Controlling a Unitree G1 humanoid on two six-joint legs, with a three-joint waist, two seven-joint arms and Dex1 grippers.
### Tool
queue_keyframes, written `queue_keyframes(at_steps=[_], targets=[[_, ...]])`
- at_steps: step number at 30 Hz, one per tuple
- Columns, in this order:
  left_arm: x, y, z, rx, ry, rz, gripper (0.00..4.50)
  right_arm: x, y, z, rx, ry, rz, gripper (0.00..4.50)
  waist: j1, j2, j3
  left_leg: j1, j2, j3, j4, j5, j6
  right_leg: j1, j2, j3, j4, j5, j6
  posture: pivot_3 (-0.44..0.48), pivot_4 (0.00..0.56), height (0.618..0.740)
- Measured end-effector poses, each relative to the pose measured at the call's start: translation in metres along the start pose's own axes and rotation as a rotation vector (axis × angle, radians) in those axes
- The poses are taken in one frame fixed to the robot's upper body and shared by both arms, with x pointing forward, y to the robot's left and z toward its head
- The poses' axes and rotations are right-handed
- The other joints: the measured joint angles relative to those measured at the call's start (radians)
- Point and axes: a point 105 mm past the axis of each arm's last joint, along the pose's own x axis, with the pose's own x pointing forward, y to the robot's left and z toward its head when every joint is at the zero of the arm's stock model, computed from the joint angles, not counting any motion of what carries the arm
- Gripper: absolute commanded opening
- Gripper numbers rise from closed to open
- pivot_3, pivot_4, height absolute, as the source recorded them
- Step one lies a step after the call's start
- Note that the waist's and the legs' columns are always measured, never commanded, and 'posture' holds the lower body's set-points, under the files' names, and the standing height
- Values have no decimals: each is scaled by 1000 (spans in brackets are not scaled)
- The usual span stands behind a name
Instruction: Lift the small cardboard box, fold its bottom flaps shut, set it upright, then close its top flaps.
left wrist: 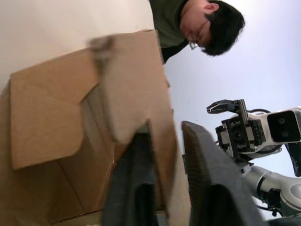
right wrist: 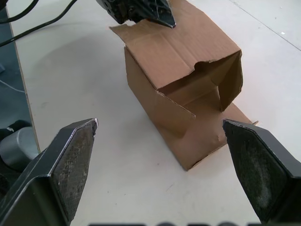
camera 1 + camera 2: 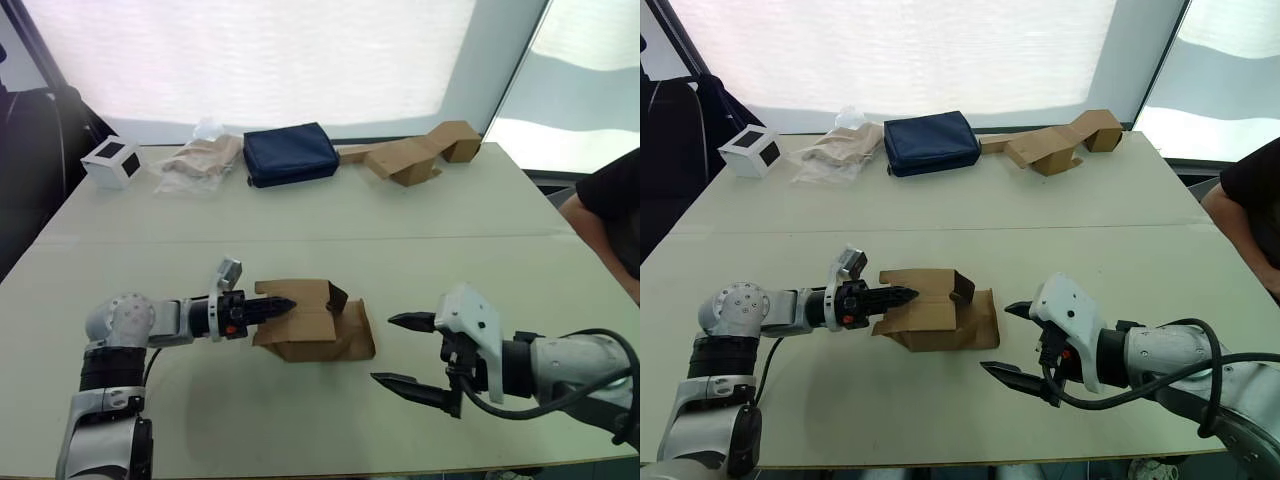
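I have the small cardboard box [image 3: 312,322] lying on its side on the table [image 3: 300,225], directly between my two grippers, so I judge this to be the very first step: the lift has not happened, and neither end is folded shut.

My left gripper [image 3: 278,306] is at the box's near end, its two black fingers pinched on the edge of the upper cardboard panel; in the left wrist view one finger sits inside the carton and the other outside, with the panel wall between them. My right gripper [image 3: 408,352] hangs just off the opposite end, jaws spread wide and holding nothing, clear of the cardboard. Facing it are the open mouth and the flaps [image 2: 207,84] of that end, one splayed flat on the table towards me. I cannot tell which end counts as bottom.

Next, I think I need to bring the right gripper forward onto that far end, clamp a wall or flap, and raise the carton with both arms together. The left pinch is on one thin panel, so lifting alone may twist the box.
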Motion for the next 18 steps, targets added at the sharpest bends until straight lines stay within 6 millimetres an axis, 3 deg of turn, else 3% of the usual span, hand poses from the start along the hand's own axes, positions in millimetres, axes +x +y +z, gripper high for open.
queue_keyframes(at_steps=[10,13,16,18], targets=[[4,0,2,34,2,-11,62,1,-6,7,-10,-22,-21,4500,0,0,0,0,0,0,0,0,0,0,0,0,0,0,0,0,150,740],[-5,-3,8,134,14,15,62,1,-14,15,22,-77,-47,4500,-4,0,0,0,1,0,0,0,0,0,1,0,0,0,0,0,150,740],[-7,-22,27,355,41,31,0,-4,-36,33,91,-228,-130,3808,0,-1,0,0,0,0,0,1,-2,0,0,0,0,0,0,0,150,740],[-4,-54,53,540,19,-19,0,-11,-56,53,132,-378,-217,3047,5,-1,1,-1,-1,0,0,1,-2,0,1,-1,-1,0,0,0,150,740]])
